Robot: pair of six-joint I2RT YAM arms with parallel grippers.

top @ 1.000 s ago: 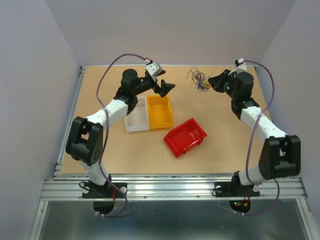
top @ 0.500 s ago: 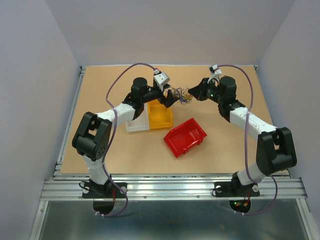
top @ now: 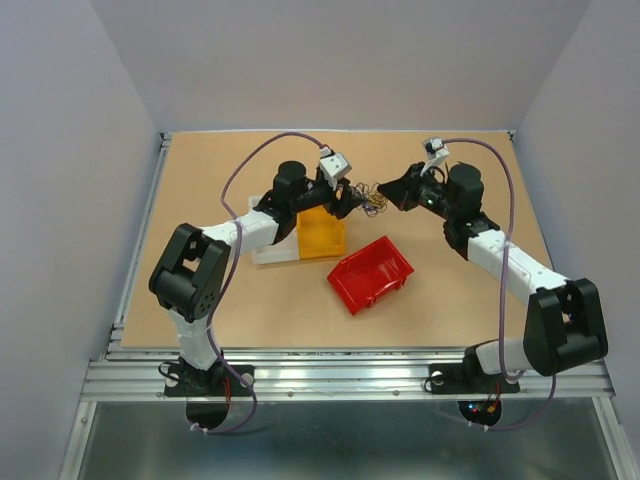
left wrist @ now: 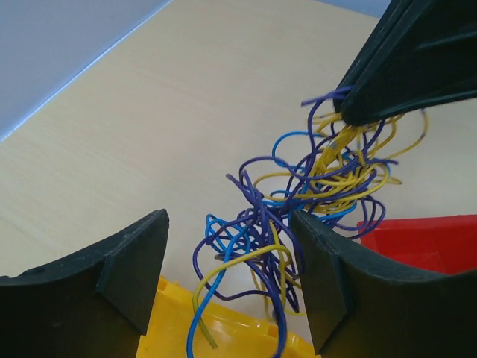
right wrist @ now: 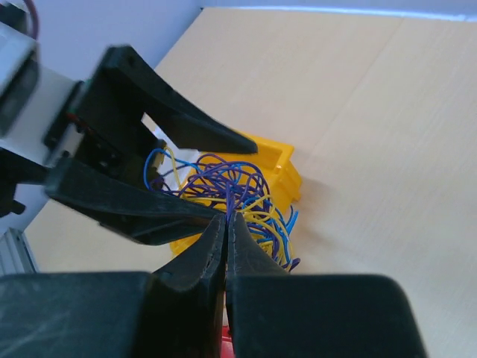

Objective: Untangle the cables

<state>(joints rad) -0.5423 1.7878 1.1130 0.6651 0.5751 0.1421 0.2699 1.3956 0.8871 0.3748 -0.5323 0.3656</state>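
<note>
The cables [top: 373,199] are a small tangle of thin blue, purple and yellow wires held in the air above the table's middle. My right gripper [top: 386,192] is shut on the tangle's right side; in the right wrist view its tips [right wrist: 227,216] pinch purple strands [right wrist: 238,183]. My left gripper [top: 347,202] is open just left of the tangle. In the left wrist view its gripper [left wrist: 227,224] has loose loops of the cables [left wrist: 283,216] hanging between the two fingers, and the right gripper's shut tips [left wrist: 373,104] show at upper right.
A yellow bin [top: 320,228] sits under the left gripper, with a clear bin [top: 270,243] beside it on the left. A red bin [top: 371,273] lies tilted nearer the front. The yellow bin's rim [left wrist: 223,335] lies just below the hanging wires.
The right gripper has carried the tangle from the table's back, just right of centre, to the middle. The left gripper has moved right until its open fingers straddle the tangle's hanging loops.
</note>
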